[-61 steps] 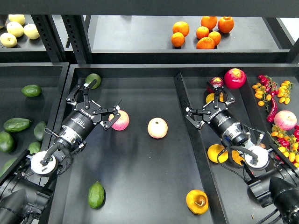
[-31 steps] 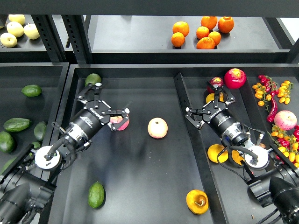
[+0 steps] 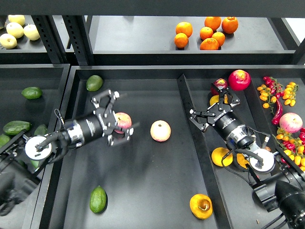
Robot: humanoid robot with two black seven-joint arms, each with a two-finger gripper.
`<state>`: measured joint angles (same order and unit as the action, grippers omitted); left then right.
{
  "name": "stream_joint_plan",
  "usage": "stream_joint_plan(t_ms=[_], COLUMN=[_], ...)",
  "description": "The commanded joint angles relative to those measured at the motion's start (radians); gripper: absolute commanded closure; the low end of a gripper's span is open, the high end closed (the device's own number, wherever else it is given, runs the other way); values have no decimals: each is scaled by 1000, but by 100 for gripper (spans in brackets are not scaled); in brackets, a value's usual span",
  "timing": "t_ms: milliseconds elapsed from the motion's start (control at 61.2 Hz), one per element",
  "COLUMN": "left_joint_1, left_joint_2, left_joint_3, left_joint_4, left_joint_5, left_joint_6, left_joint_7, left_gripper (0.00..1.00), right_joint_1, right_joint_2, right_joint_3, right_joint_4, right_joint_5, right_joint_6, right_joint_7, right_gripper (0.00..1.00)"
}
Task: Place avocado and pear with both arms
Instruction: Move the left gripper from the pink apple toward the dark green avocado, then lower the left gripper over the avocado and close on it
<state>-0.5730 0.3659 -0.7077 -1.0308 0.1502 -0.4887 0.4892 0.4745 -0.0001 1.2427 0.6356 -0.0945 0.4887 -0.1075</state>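
The lime-green avocado lies at the front left of the middle tray. The golden pear, brown dimple up, lies at the front right of the same tray. My left gripper is open and lying sideways, with one finger behind and one in front of a pink-yellow apple. It is far behind the avocado. My right gripper is open over the right bin, above a yellow fruit, far behind the pear.
A second apple sits mid-tray and an olive-green fruit at the back left corner. A raised divider separates the right bin with red fruit, peppers and tomatoes. Dark avocados fill the left bin. Oranges sit on the shelf.
My left arm has swung down and to the right. Its gripper has turned sideways and now straddles the pink-yellow apple, uncovering the olive-green fruit. The right arm has not moved.
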Motion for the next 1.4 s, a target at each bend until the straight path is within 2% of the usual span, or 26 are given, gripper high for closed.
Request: stream_joint_plan(t_ms=[0, 376, 620, 1388], left_joint_1=[-48, -91, -93, -87], left_joint_2=[56, 194, 185, 108], left_joint_3=[100, 301, 392, 447], left_joint_4=[-2, -28, -34, -28], left_joint_5=[98, 296, 397, 509], left_joint_6=[0, 0, 0, 0], left_joint_7=[0, 0, 0, 0], left_gripper=[2, 3, 3, 3], right_joint_1=[-7, -13, -13, -14], right_joint_2=[0, 0, 0, 0], right_joint_3=[0, 0, 0, 0], right_joint_4=[1, -10, -10, -11], right_joint_5=[-1, -1, -1, -1], right_joint_6=[0, 0, 0, 0], right_joint_7=[-1, -1, -1, -3], right_gripper=[1, 1, 1, 1])
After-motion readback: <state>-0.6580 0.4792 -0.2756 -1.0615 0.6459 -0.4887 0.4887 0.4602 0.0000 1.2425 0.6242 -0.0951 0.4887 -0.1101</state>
